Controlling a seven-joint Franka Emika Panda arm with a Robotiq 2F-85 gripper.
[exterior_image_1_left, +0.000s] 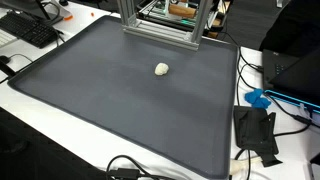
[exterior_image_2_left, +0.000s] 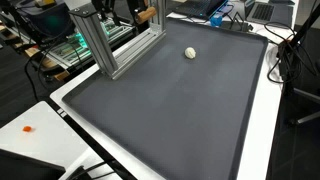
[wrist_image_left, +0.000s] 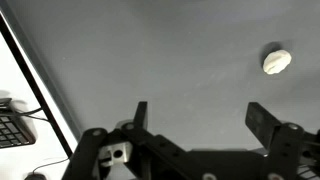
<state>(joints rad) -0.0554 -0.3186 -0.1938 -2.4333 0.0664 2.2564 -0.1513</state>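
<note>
White lump (wrist_image_left: 277, 61) sits loose on grey mat (wrist_image_left: 150, 50); we see our gripper (wrist_image_left: 198, 112) above, jaws wide, empty since lump lies off-side.

a lab: aluminium frame (exterior_image_2_left: 110, 40), keyboard (exterior_image_1_left: 30, 30), loose cables (exterior_image_1_left: 290, 95) and electronics around a grey mat (exterior_image_1_left: 130, 100).

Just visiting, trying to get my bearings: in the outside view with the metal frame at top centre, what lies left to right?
Black keyboard → small white lump → blue item. The metal frame overlaps the lump's place, so it is left out.
</note>
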